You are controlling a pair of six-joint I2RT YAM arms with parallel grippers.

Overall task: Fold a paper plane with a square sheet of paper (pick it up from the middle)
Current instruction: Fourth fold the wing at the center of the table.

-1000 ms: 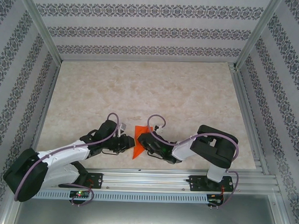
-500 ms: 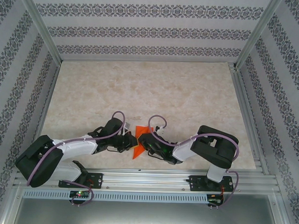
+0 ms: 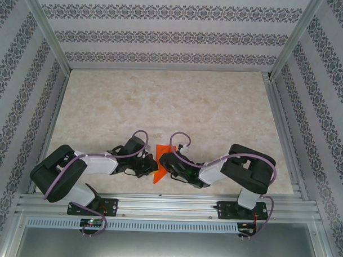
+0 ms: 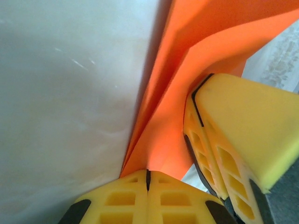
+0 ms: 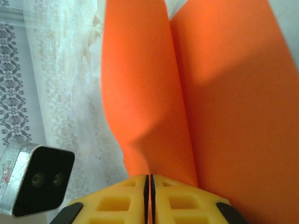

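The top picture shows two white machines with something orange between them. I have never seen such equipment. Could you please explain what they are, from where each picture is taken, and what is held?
They are two robot arms, bolted at the near edge of a marble-patterned table. The top picture looks down from above and behind them: the left arm is on the left, the right arm on the right. The other two pictures come from a small camera on each wrist, so that arm's yellow fingers appear at the bottom. Between the arms is the orange paper, partly folded. The left arm's fingers are shut on it, and the right arm's fingers are slightly open at it.
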